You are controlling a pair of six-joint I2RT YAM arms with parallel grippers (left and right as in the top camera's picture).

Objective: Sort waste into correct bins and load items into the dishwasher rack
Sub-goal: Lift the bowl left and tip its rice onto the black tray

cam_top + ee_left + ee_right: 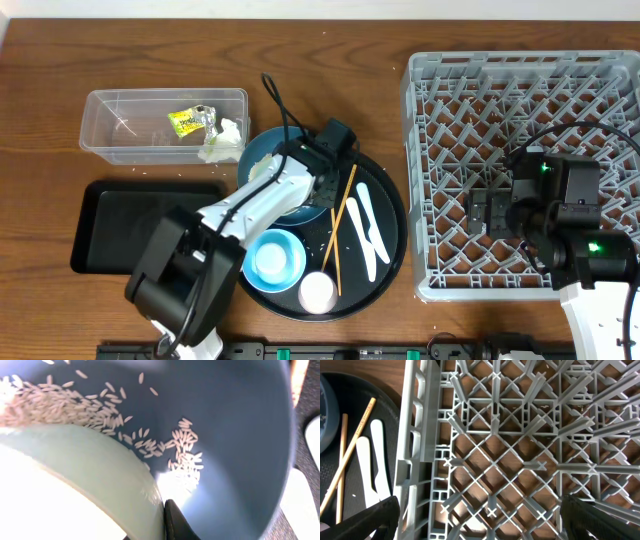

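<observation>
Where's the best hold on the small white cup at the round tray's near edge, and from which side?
Its rim, from straight above, one finger inside: the white cup seems to stand mouth-up, and the chopsticks lie close on its right.

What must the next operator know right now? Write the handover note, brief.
Left tool: shut, apparently on the pale-green bowl rim, inside the blue dish beside loose rice.
Right tool: open, holding nothing, over the dishwasher rack.
Done: snack wrapper and tissue lie in the clear tub.
Left: bin the rice; rack the dish, both bowls, including the light-blue bowl, the white cup, chopsticks and white utensils, all on the round tray. Nothing racked.
</observation>
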